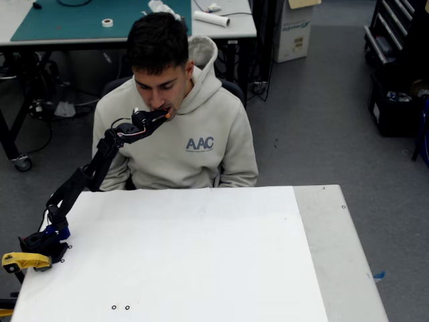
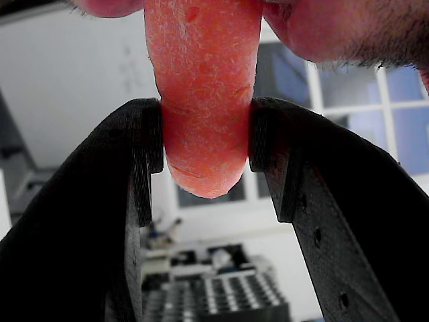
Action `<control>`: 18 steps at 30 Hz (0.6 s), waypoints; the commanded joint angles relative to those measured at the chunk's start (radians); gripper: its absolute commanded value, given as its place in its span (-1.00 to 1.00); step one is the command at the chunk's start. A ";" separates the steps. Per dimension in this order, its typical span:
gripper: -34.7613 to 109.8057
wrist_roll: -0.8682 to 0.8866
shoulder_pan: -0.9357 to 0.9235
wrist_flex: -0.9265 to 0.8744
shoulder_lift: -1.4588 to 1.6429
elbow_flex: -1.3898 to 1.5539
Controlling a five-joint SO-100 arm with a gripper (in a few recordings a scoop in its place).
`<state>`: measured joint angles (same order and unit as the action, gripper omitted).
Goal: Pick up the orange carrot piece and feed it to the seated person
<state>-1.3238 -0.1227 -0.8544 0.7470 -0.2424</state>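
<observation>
Fixed view: black arm reaches up from its base at the table's left edge, w/ the gripper raised right at the mouth of the seated person, who sits behind the white table in a beige hoodie w/ blue "AAC" on the chest, head tipped down toward the gripper. Here the orange carrot piece is just a tiny orange speck betw. gripper tip & lips; can't tell the grip from this angle. A yellow tool handle lies by the arm base, at the table's left edge. Behind the person: a 2nd table w/ a green mat, tape roll & a white tube on it, plus a cardboard box on the grey floor. Wrist view gives what the fixed view doesn't: the gripper is pinching the carrot piece betw. its two black fingers, pads pressed on both sides, rounded end poking out on the camera side. The far end goes in betw. the person's lips, touching them; stubble visible at upper right. Carrot surface looks rough & fibrous. Background there is blurred: windows & shelving.
</observation>
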 commanded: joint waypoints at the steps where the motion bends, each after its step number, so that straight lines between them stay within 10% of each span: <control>1: -0.55 -0.005 -0.003 0.009 0.147 -0.091; 18: -0.52 -0.011 -0.003 0.000 0.147 -0.091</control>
<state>-1.3238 -0.1135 -0.8544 0.7486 -0.2424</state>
